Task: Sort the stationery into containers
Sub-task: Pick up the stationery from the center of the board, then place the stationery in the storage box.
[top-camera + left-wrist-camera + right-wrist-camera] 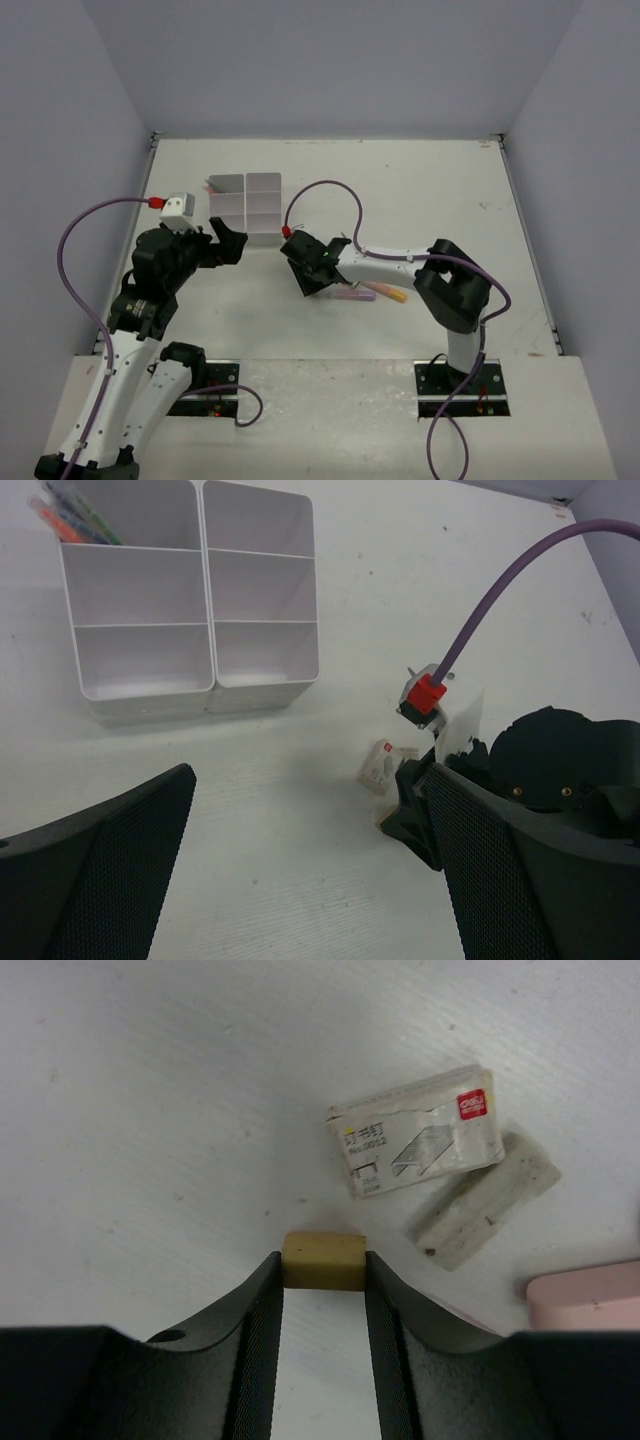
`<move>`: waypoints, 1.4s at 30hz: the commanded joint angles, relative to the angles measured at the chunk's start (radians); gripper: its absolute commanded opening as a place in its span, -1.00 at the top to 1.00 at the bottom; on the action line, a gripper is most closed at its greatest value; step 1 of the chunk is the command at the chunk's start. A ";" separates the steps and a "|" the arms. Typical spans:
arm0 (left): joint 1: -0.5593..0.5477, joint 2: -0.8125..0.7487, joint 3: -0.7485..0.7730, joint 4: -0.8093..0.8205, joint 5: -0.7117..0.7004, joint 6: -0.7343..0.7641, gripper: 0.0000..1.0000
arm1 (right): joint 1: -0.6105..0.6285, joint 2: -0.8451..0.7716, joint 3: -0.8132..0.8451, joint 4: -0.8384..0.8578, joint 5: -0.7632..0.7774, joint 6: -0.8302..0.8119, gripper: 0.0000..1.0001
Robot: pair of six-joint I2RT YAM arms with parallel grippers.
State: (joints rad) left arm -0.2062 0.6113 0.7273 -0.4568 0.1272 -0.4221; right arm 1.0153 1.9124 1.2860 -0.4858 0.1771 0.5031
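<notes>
The left arm (pixel 150 300) and right arm (pixel 390 265) are both wearing white shells between bulky black joint housings. The left purple cable (pixel 72 262) is ending in a red plug (pixel 156 202) at a white camera block (pixel 180 207). The right purple cable (pixel 335 185) is carrying its own red connector (pixel 292 229). A green light (pixel 325 257) is glowing on the right wrist. The left gripper (pixel 307 780) is showing black, mesh-textured fingers (pixel 100 870). The right gripper (pixel 322 1260) is showing matte, mesh-textured black fingertips (pixel 250 1330), and 2 brass screws (pixel 517 792) are dotting its black housing.

Bright, even light; soft shadows.
</notes>
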 commanded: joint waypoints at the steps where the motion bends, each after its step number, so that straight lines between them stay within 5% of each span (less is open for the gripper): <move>1: -0.007 -0.018 0.004 0.011 -0.016 0.036 -1.00 | 0.045 -0.173 0.059 -0.017 0.009 -0.015 0.79; 7: 0.005 -0.113 0.020 -0.039 -0.194 -0.012 -1.00 | -0.022 -0.242 0.184 0.043 0.059 -0.029 0.82; 16: 0.025 -0.271 0.021 -0.064 -0.326 -0.052 -1.00 | -0.117 0.126 0.809 0.059 0.214 -0.041 0.76; 22: 0.027 -0.274 0.023 -0.057 -0.296 -0.043 -1.00 | -0.131 0.279 0.984 0.133 0.231 -0.121 0.75; 42: 0.030 -0.273 0.015 -0.040 -0.251 -0.032 -1.00 | -0.158 0.377 0.917 0.159 0.221 -0.064 0.73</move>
State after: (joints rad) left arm -0.1852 0.3336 0.7277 -0.5114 -0.1378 -0.4611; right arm 0.8768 2.2523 2.1876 -0.3594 0.3615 0.4116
